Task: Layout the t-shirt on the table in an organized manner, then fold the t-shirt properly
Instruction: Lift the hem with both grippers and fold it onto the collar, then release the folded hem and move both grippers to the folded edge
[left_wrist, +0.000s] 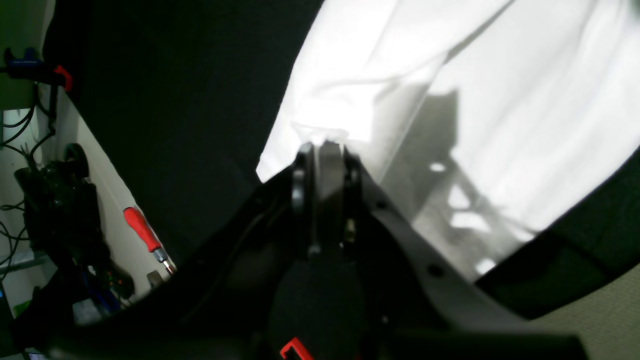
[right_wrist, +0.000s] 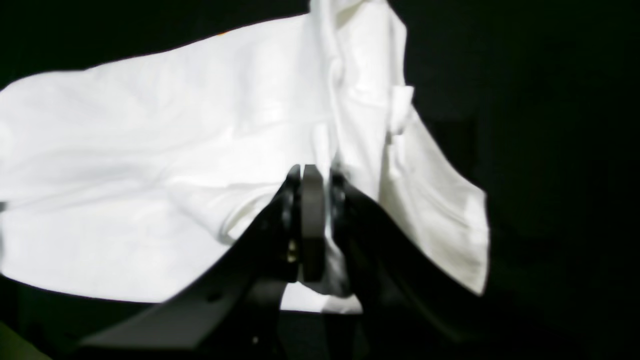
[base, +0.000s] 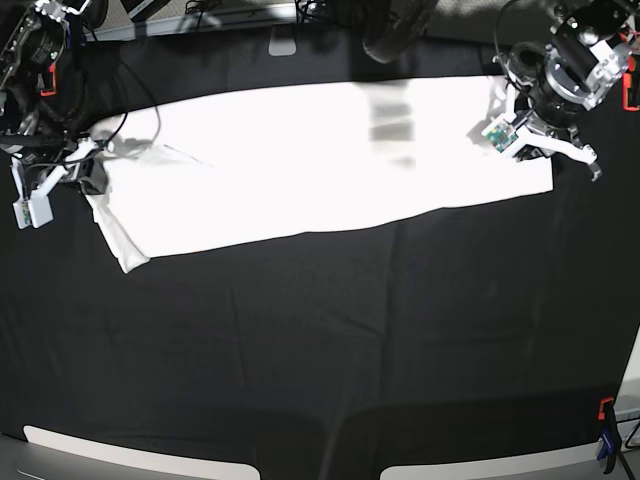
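The white t-shirt (base: 320, 160) lies stretched in a long band across the far half of the black table (base: 320, 350), plain side up. At the band's right end my left gripper (base: 535, 148) is shut on the fabric. The left wrist view shows its jaws (left_wrist: 324, 145) closed on a pinched edge of the t-shirt (left_wrist: 500, 100). My right gripper (base: 95, 165) holds the band's left end. In the right wrist view its jaws (right_wrist: 315, 170) are shut on bunched cloth of the t-shirt (right_wrist: 150, 150), and a loose flap hangs to the right.
A red clip (base: 603, 408) and a blue clip (base: 603, 450) sit at the table's near right edge. Past the table edge in the left wrist view lie a red-handled screwdriver (left_wrist: 142, 230), cables and another red clip (left_wrist: 64, 77). Black cloth (right_wrist: 550, 150) surrounds the shirt.
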